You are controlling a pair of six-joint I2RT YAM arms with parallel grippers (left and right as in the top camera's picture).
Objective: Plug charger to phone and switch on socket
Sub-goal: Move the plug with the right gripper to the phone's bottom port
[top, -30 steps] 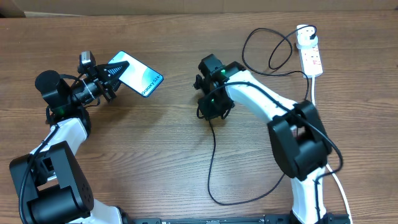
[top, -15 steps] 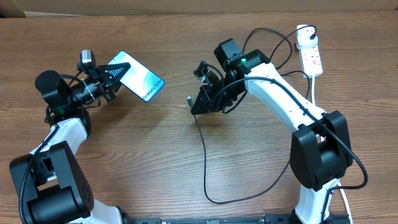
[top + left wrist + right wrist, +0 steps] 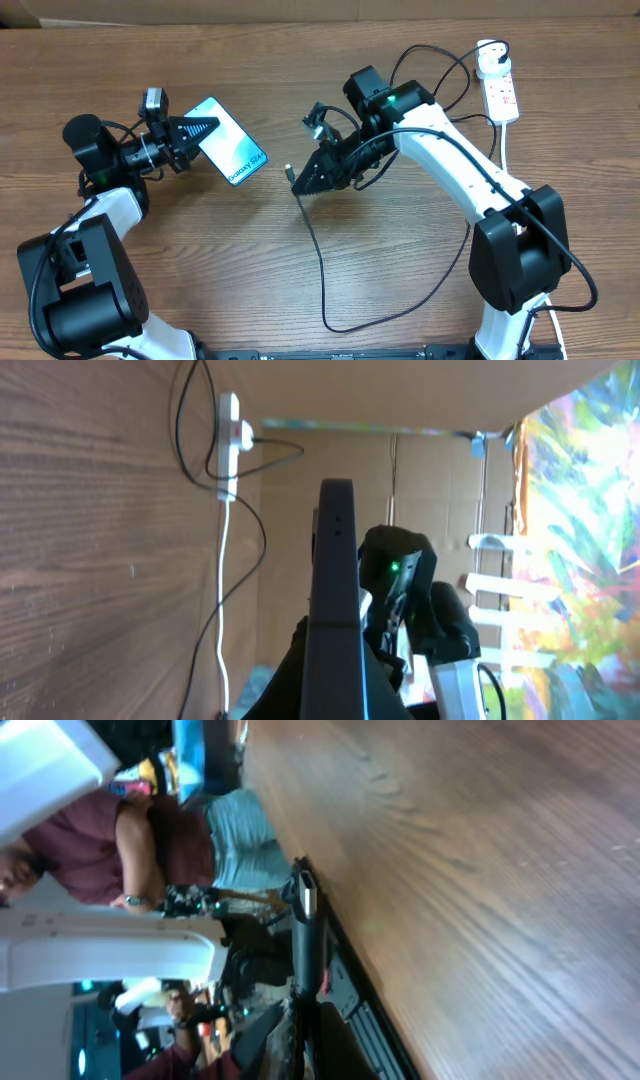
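L gripper [image 3: 200, 130] clamped on phone [image 3: 233, 142]; R gripper [image 3: 301, 184] clamped on charger [image 3: 291, 172] near its tip; robot should square tip w/ phone's port, then push slow & straight.

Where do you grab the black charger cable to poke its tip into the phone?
Just behind the connector tip, coming from the cable side so the tip sticks out, as the right gripper pinches the charger. The cable hangs limp, so a grip near the end aims the tip.

Stock: phone [image 3: 232, 140], charger [image 3: 320, 262], socket [image 3: 499, 90].
Phone lit, tilted; black cable looped, tip near phone, not touching; white strip far right.
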